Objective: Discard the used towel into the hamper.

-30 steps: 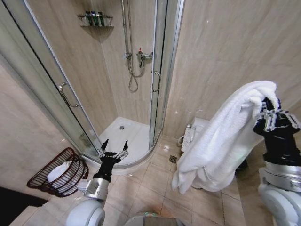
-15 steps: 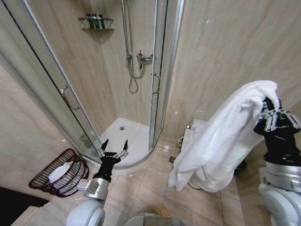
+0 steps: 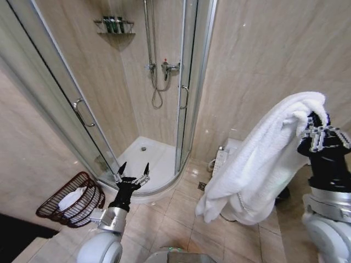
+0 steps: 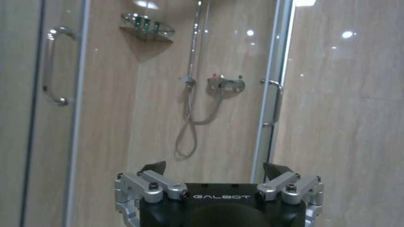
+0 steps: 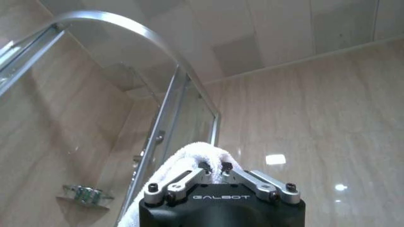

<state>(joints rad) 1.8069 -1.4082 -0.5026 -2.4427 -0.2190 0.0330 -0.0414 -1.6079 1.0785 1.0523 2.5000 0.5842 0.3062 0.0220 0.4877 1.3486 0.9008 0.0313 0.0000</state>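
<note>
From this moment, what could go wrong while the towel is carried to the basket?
The right tool pinches only a top fold of the towel, so the towel might slip out. Its long lower end hangs near the floor and could drag or snag. The basket sits far over on the left side and already holds something white, so the bulky towel may spill over.

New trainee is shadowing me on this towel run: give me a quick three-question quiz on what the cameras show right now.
1. True or false: the right gripper is shut on the white towel.
2. The hamper stands on the floor: A) beside the shower enclosure, on the robot's left; B) next to the toilet; C) inside the shower.
3. What already lies in the hamper?

Key: 1 true. 2 A. 3 something white, apparently cloth. The left gripper waits open, low.
</note>
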